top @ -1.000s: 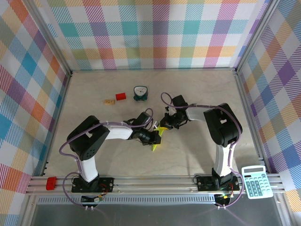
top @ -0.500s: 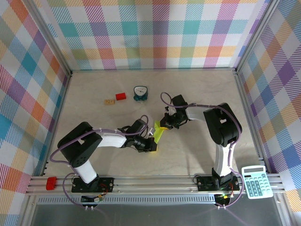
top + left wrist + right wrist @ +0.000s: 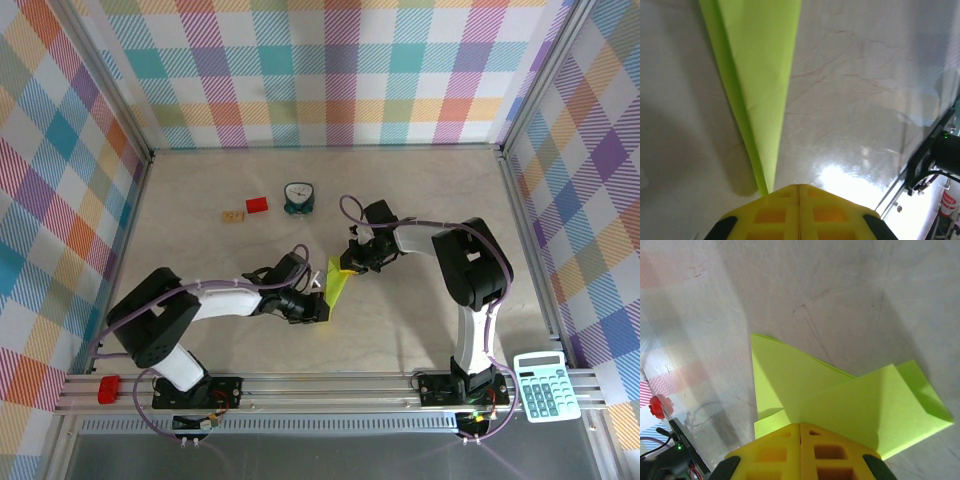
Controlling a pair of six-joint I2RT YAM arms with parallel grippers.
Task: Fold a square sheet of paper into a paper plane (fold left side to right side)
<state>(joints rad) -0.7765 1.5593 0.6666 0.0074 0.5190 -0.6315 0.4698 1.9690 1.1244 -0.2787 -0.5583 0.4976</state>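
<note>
Top view: folded paper (image 3: 337, 281) lay on the table (image 3: 430, 200), between left gripper (image 3: 319, 308) and right gripper (image 3: 352, 263); left wrist view showed its narrow tip ending at closed jaws; right wrist view showed overlapping flaps at the broad end, jaws closed there; could not tell whether either actually pinched it.

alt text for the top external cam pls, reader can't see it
The robot's left hand and right hand are each at an end of a narrow folded lime yellow-green paper at the middle of a beige marbled table. A small red block and a small teal clock sit farther back, before plaid walls.
</note>
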